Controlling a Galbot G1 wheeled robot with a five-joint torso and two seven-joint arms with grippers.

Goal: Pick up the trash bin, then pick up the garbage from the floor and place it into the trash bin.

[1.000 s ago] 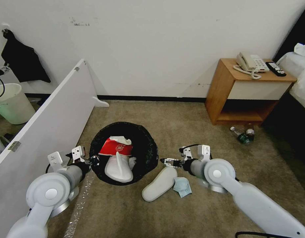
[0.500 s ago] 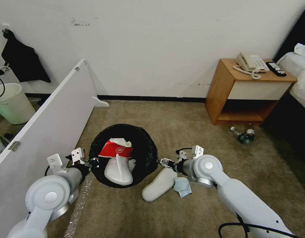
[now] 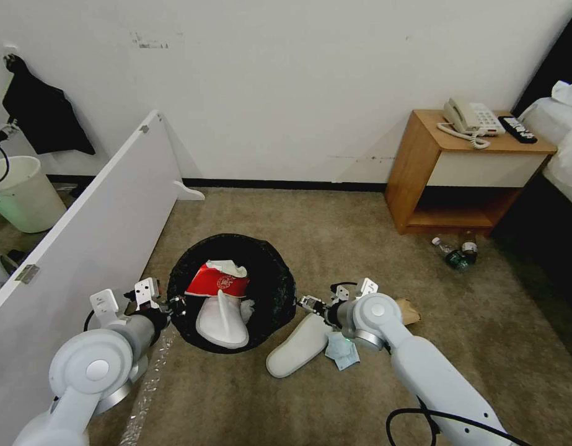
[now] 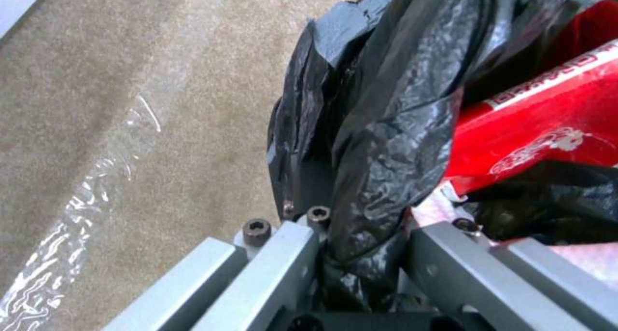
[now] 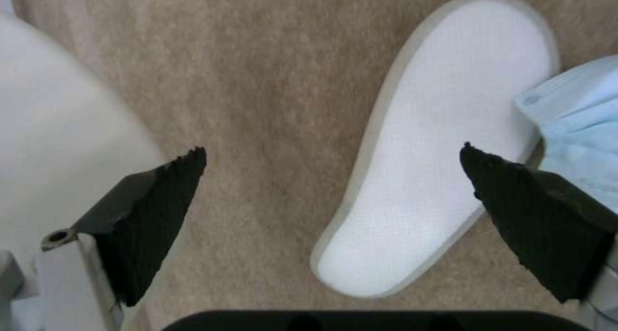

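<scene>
Over by the far left wall stands a pale green-white plastic bucket (image 3: 22, 193), and a long white hinged board (image 3: 81, 232) leans across the beige carpet (image 3: 335, 241) beside it. A strip of clear crinkled plastic film (image 3: 146, 387) lies on the carpet by the left arm.

The left gripper (image 3: 174, 303) sits at the near-left rim of the small round trash bin lined with a crinkly black plastic bag (image 3: 276, 272). In the left wrist view its grey fingers (image 4: 277, 263) are pinched tight on a fold of that black bag. The bin stands in the middle of the carpet, and inside it lie a flat red packet (image 3: 219, 282), a crumpled white tissue (image 3: 227, 267) on top of the packet, and one flat white slipper (image 3: 222, 319) leaning toward the near rim.

Just right of the bin, the second flat white slipper (image 3: 298, 345) lies on the carpet, its toe close to the bin's side. The right gripper (image 3: 310, 303) hangs above that slipper's far end, its black-padded fingers (image 5: 154, 210) spread wide with nothing between them; from the right wrist view the slipper sits below the gap, nearer one pad. A light-blue cloth (image 3: 341, 350) lies touching the slipper's right edge, partly under the right arm. A brown cardboard piece (image 3: 409, 310) pokes out behind that arm.

Further right, plastic bottles (image 3: 456, 251) lie at the foot of a wooden bedside cabinet (image 3: 422, 167), which carries a cream telephone (image 3: 471, 118) and a black remote (image 3: 516, 129).
</scene>
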